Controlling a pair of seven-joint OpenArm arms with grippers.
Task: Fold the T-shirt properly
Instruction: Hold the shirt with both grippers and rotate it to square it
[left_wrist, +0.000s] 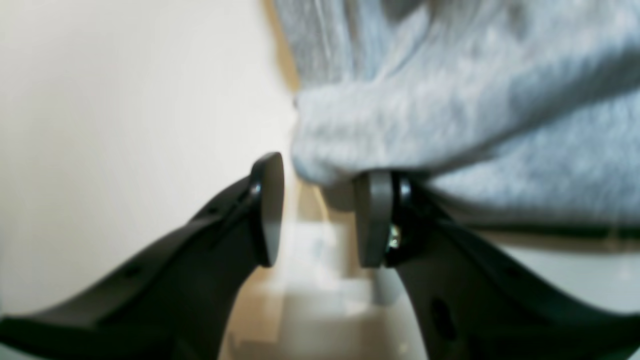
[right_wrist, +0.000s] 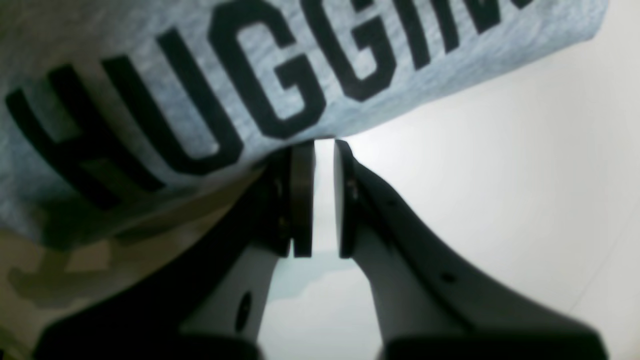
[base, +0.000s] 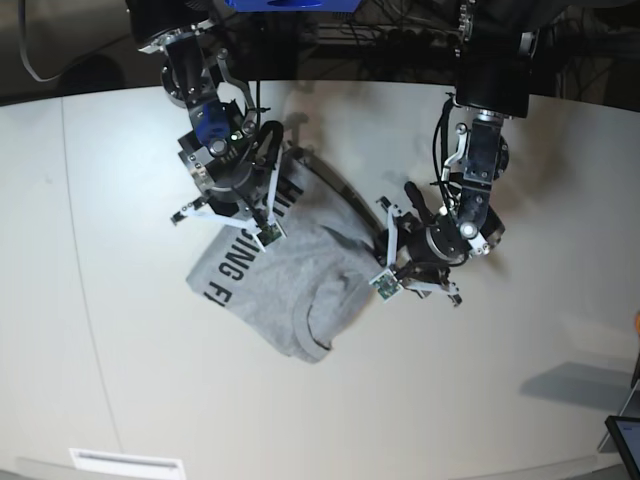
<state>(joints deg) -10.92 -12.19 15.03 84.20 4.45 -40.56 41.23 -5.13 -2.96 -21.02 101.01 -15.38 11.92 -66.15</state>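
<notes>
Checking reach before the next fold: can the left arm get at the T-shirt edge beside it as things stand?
Probably yes. The left gripper sits right at a bunched grey fold of the T-shirt, jaws apart, with one jaw already under the cloth. Nothing stands between them, though the view is blurred.

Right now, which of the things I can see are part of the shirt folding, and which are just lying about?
Part of the job:
- heather-grey cotton T-shirt with black block lettering
- left gripper, open beside a fold
- right gripper, nearly closed at the shirt's edge

Just lying about:
- white table
- dark device at the table's corner
</notes>
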